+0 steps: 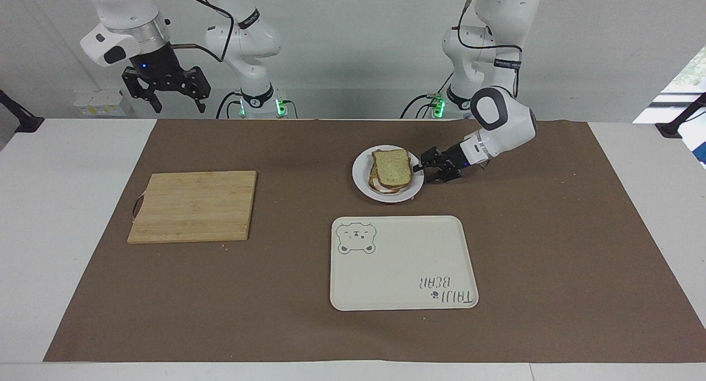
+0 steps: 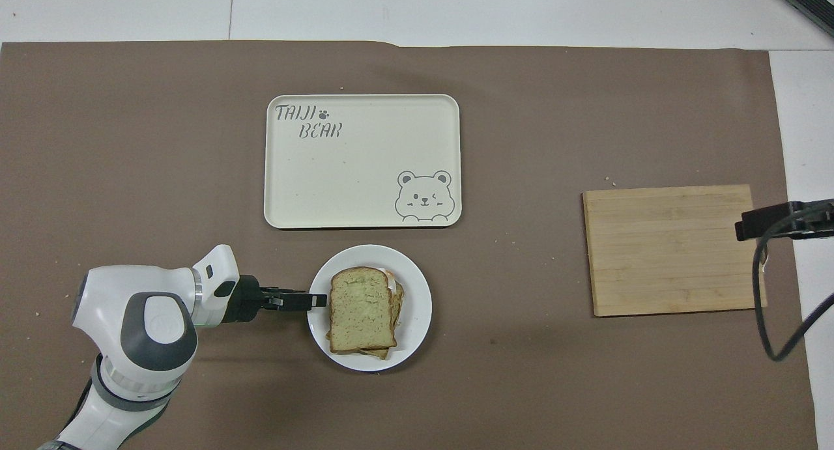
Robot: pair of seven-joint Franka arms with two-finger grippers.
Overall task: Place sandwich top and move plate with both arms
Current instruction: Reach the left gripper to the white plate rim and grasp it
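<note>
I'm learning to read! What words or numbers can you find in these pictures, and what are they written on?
"TAIJI BEAR", with a small paw print after the first word: printed on the cream tray, in the corner across from its bear drawing.
Small markings on the arms' black bands: too small to read.
Nothing is written on the plate, the bread or the wooden board.

Bare mat (image 2: 521, 346) around plate (image 2: 417, 277)
</note>
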